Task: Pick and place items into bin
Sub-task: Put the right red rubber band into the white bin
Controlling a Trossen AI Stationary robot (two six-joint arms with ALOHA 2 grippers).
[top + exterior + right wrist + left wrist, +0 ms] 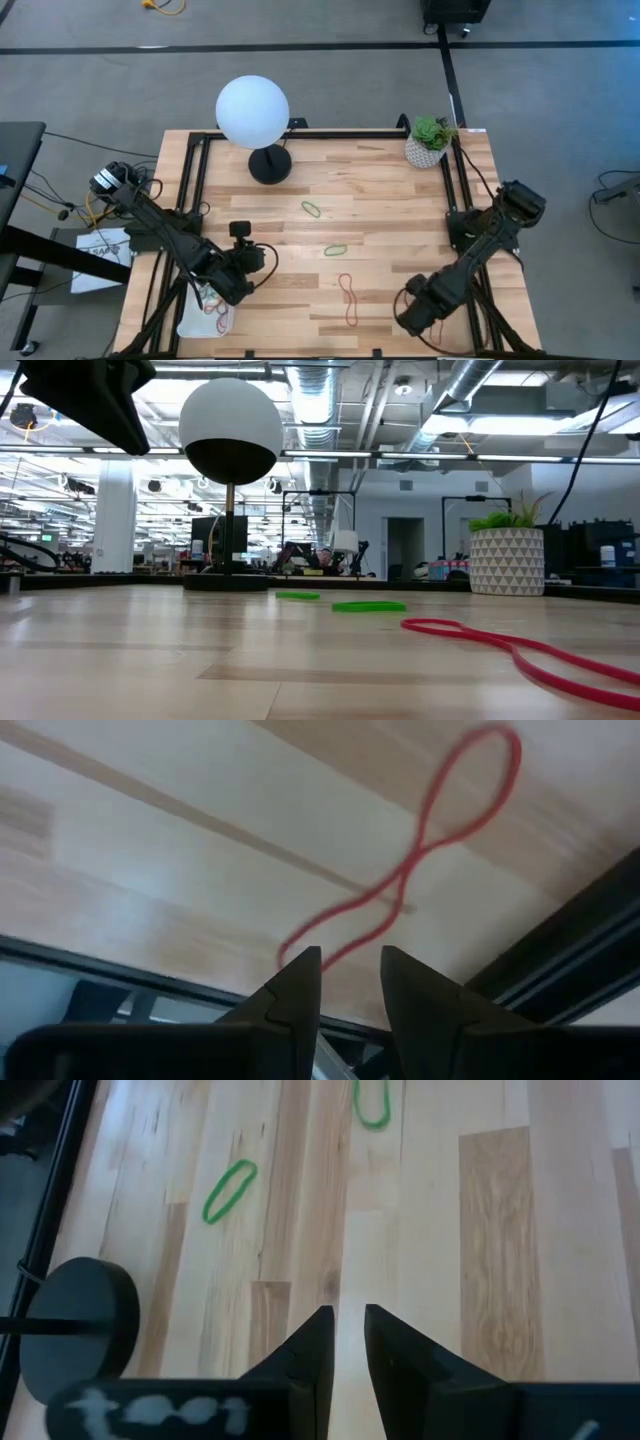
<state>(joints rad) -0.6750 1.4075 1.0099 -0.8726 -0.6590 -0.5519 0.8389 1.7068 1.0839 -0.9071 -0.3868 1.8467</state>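
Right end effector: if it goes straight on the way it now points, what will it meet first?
Probably the red band lying on the table; its near loop lies just ahead of the right end effector, though depth is unclear.

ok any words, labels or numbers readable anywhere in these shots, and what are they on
Nothing can be read for certain.
White marking on the left gripper's body, left wrist view: smeared, unreadable.
Printed sheet beside the table's left edge, high view: dark lettering, too small to read.
White tag at the left arm's base: no legible text.
Lamp, plant pot, rubber bands: no text visible.
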